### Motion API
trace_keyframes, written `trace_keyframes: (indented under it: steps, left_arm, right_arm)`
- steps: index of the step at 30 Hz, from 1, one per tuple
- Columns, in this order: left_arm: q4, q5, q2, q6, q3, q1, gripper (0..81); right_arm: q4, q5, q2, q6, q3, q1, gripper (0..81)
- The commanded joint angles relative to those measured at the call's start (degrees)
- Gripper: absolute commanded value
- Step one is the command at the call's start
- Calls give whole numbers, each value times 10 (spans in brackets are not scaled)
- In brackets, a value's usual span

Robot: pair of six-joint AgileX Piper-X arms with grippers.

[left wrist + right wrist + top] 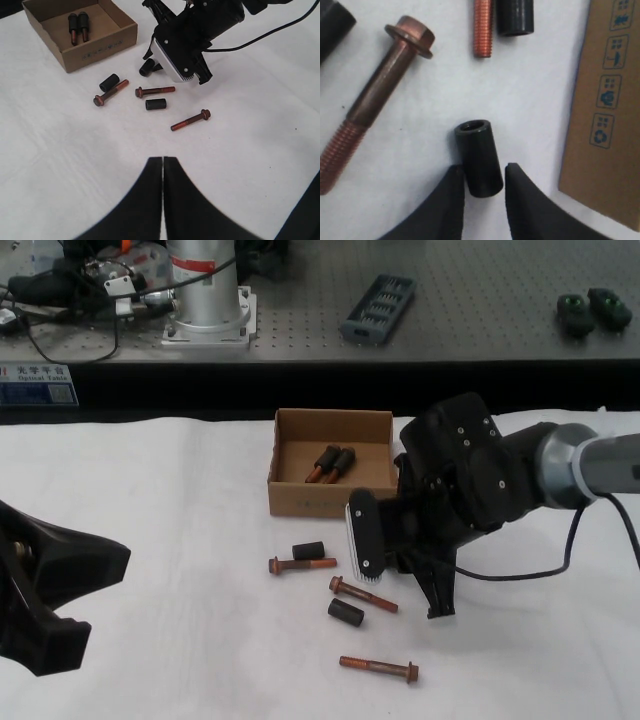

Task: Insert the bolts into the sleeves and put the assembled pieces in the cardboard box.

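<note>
Left gripper (163,161): fingers pressed together, holding nothing; well left of the cardboard box (300,498) and nearer the arms.
Left flange bolt (300,564): flat on the white cloth (150,490), near the box's front wall.
Left black sleeve (310,550): against that bolt, on its box side.
Cardboard box: open-topped; two assembled pieces (330,463) lie side by side inside.
Middle flange bolt (362,594): farther from the box front.
Loose black sleeve (346,613): just beside the middle bolt, on the side away from the box.
Far flange bolt (378,668): farthest from the box.
Right black sleeve (479,157): lying on the cloth near the box's front wall.
Right gripper (484,169): half open and closing, fingers around both sides of that sleeve's end.
</note>
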Motion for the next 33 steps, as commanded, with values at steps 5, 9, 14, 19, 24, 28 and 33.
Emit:
trace_keyframes:
  steps: [5, 9, 14, 19, 24, 28, 33]
  left_arm:
    - [1, -2, 0, 7, -1, 2, 7]
    - [1, -2, 0, 7, -1, 2, 7]
    - [1, -2, 0, 7, -1, 2, 7]
    - [15, -5, 0, 7, -1, 2, 7]
    - [31, -28, 0, 19, -1, 2, 7]
    - [31, -34, 0, 19, -1, 2, 7]
    - [31, -34, 0, 18, -1, 2, 7]
  right_arm:
    - [-17, -8, 10, -18, -17, 1, 223]
    - [-11, -8, 21, -18, -29, 1, 223]
    - [18, -10, 33, -18, -44, 1, 223]
    - [53, -10, 48, -18, -56, 1, 223]
    - [92, -10, 51, -18, -62, 1, 164]
    - [93, 13, 51, -18, -62, 2, 5]
    - [97, 105, 48, 22, -62, 18, 25]
